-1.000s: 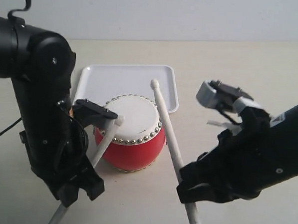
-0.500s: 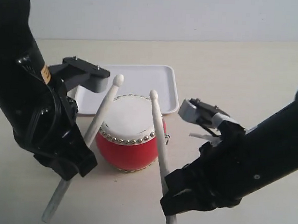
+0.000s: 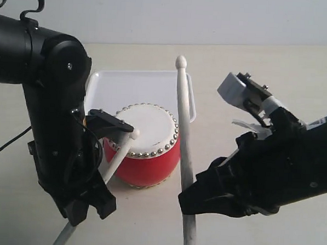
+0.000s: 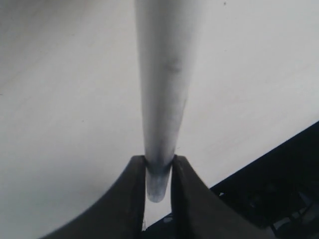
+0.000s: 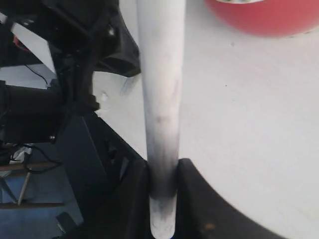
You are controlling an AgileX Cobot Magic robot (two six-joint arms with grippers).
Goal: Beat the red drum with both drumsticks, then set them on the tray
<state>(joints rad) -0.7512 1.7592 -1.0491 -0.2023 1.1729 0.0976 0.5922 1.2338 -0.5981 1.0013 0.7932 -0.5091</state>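
The red drum (image 3: 145, 160) with its cream skin stands in the middle, in front of the white tray (image 3: 133, 88). My left gripper (image 3: 85, 198) is shut on one drumstick (image 3: 118, 156), whose rounded tip rests on the drum skin's left edge. In the left wrist view that drumstick (image 4: 162, 84) runs out from between the shut fingers (image 4: 127, 199). My right gripper (image 3: 188, 198) is shut on the other drumstick (image 3: 182, 134), raised nearly upright with its tip above the tray's right rim. The right wrist view has this drumstick (image 5: 160, 79) clamped, with the drum (image 5: 264, 15) at the edge.
The pale tabletop (image 3: 297, 74) stretches to the right and behind the tray. The bulky black left arm (image 3: 49, 111) stands close to the drum's left side, and the black right arm (image 3: 276, 172) fills the lower right. A dark cable (image 3: 3, 141) lies at the far left.
The left drumstick has swung down from a raised pose onto the drum skin. The right drumstick has lifted off the skin and now points up, its arm raised slightly.
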